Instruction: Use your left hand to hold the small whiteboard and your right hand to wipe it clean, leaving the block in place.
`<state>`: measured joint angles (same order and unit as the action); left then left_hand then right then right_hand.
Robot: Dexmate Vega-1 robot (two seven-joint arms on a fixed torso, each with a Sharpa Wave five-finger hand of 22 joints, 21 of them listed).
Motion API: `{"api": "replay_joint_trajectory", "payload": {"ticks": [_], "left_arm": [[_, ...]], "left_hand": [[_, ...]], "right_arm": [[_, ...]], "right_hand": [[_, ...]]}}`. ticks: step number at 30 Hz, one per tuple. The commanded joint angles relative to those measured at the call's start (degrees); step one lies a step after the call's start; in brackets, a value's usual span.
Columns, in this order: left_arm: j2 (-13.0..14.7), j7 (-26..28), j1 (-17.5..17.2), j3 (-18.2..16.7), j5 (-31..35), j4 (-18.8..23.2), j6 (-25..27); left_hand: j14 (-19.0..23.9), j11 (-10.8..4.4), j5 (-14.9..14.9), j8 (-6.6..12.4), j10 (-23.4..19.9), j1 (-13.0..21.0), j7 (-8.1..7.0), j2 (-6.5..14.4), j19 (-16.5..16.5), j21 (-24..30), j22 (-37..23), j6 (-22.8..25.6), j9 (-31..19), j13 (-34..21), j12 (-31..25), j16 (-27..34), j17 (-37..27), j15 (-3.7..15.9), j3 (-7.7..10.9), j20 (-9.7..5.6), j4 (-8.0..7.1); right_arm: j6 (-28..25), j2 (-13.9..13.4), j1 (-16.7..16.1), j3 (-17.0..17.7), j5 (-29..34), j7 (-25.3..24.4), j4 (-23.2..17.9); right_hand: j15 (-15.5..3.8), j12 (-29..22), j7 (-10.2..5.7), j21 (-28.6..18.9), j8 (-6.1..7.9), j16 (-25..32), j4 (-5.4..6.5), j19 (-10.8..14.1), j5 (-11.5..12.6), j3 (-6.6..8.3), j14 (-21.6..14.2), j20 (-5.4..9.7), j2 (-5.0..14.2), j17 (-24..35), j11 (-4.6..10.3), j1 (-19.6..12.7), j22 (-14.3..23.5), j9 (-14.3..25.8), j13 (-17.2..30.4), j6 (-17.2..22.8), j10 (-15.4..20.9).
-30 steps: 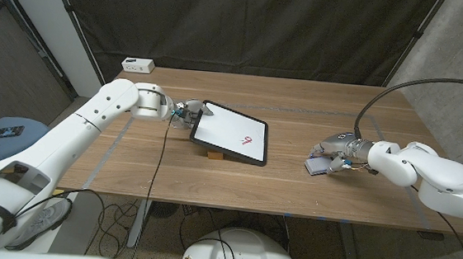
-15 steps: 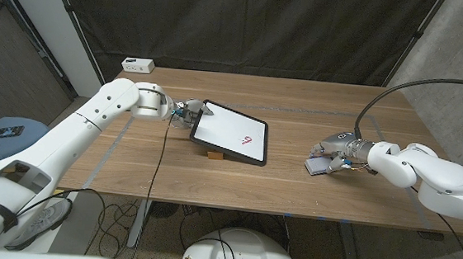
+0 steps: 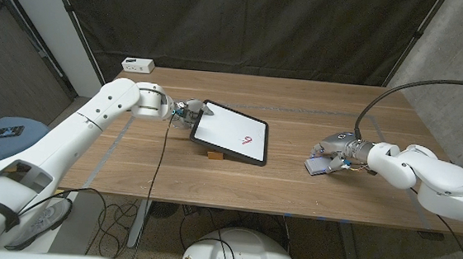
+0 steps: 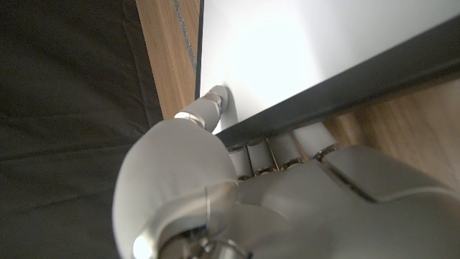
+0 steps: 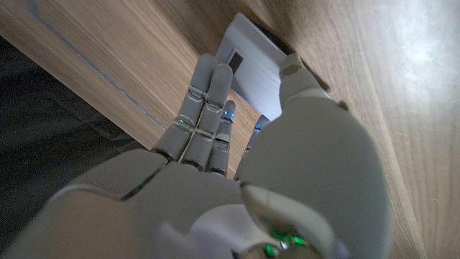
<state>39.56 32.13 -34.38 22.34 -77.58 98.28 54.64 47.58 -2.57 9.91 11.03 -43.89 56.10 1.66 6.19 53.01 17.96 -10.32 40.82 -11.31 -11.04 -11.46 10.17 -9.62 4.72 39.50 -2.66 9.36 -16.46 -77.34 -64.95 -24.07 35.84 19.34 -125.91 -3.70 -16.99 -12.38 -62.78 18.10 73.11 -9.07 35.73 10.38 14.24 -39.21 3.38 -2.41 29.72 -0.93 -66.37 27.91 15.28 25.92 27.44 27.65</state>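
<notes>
Head view: the small whiteboard [image 3: 231,132] sits left of the counter's [image 3: 293,188] middle, tilted up on a wooden block [image 3: 213,153] under its near edge, with a red mark [image 3: 248,140] on its white face. The left hand [image 3: 185,112] grips the board's left edge; in the left wrist view its thumb [image 4: 208,108] presses the white face while the other fingers [image 4: 277,147] wrap behind the dark frame, so that hand is clamped on the board.

The right hand [image 3: 334,157] lies well apart from the board, toward the counter's right edge, its fingers at a pale eraser [image 3: 318,165]. In the right wrist view the fingers [image 5: 208,93] lie along one side of the eraser and the thumb sits at the other (it reads as a grasp being taken, but I cannot tell whether the eraser is truly held or only covered).

Risks, as I judge them: a shallow grip on so flat an eraser could let it slip out as it is lifted. Wiping pressure on the tilted board could push it off the block or drag the block along, which the task forbids; a firm left-hand hold is what prevents that.
</notes>
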Motion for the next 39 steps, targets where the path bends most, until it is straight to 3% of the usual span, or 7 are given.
{"api": "replay_joint_trajectory", "payload": {"ticks": [1,17,31,36,39], "left_arm": [[-0.3,-0.1,0.1,0.0,0.3,-0.2,0.1],[-0.6,-1.1,0.6,0.3,1.0,-0.8,0.3],[-0.8,-1.5,0.6,0.1,1.5,-1.0,0.4],[-0.9,-1.3,0.6,0.0,1.6,-1.0,0.5],[-0.9,-1.5,0.7,0.0,1.7,-1.0,0.5]], "left_hand": [[0.0,-0.2,0.3,-0.06,-0.1,-0.3,-0.31,-0.2,-0.2,-0.3,-0.2,0.1,-0.2,-0.1,0.0,0.0,0.0,0.18,-0.11,-0.06,0.12],[-0.1,-0.32,0.3,-0.05,-0.1,-0.3,-0.31,-0.3,-0.2,-0.3,-0.2,0.2,-0.2,-0.1,0.1,0.0,0.0,0.14,-0.17,-0.05,0.15],[-0.2,-0.24,0.3,-0.06,0.0,-0.3,-0.36,-0.2,-0.3,-0.4,-0.2,0.2,-0.2,-0.1,0.1,0.0,0.0,0.08,-0.2,-0.08,0.13],[-0.1,-0.3,0.3,-0.04,0.0,-0.3,-0.32,-0.2,-0.2,-0.4,-0.2,0.2,-0.2,-0.1,0.1,0.1,0.0,0.02,-0.21,-0.07,0.11],[-0.2,-0.27,0.3,-0.06,-0.1,-0.4,-0.25,-0.2,-0.3,-0.4,-0.2,0.2,-0.2,-0.1,0.1,0.0,0.0,0.18,-0.21,-0.02,0.11]], "right_arm": [[-0.7,0.0,-0.6,0.1,0.5,-0.9,-0.2],[-2.4,0.1,-1.5,0.1,1.5,-2.0,-0.7],[-2.8,1.1,-0.9,-0.5,2.4,-1.7,-0.7],[-3.1,1.4,-0.8,-0.6,2.6,-1.4,-0.7],[-2.9,1.5,-0.9,-0.6,2.5,-1.8,-0.5]], "right_hand": [[-8.95,-0.3,0.12,-0.6,0.62,0.3,-0.03,0.5,0.2,-0.24,-0.4,1.48,0.09,-0.2,0.19,-0.6,0.1,0.3,0.4,0.6,0.6],[-8.96,-0.9,0.16,-2.1,1.7,0.9,0.05,0.4,0.2,-0.56,-1.1,1.68,0.06,-1.2,0.43,-0.9,-0.3,1.2,1.5,1.7,1.6],[-9.03,-1.9,0.22,-3.9,3.44,1.3,0.13,-0.1,0.2,-0.91,-1.7,1.69,0.19,-2.4,0.93,-1.2,-0.9,2.4,3.2,4.0,3.0],[-9.04,-2.3,0.22,-4.3,3.85,1.5,0.07,-0.1,0.2,-0.94,-1.9,1.68,0.21,-2.6,0.49,-1.4,-1.1,2.7,3.8,4.6,3.3],[-9.0,-3.0,0.23,-5.0,4.23,1.7,0.17,0.1,0.2,-1.02,-2.3,1.74,0.32,-2.7,1.02,-1.5,-1.3,3.0,4.4,5.1,4.2]]}}
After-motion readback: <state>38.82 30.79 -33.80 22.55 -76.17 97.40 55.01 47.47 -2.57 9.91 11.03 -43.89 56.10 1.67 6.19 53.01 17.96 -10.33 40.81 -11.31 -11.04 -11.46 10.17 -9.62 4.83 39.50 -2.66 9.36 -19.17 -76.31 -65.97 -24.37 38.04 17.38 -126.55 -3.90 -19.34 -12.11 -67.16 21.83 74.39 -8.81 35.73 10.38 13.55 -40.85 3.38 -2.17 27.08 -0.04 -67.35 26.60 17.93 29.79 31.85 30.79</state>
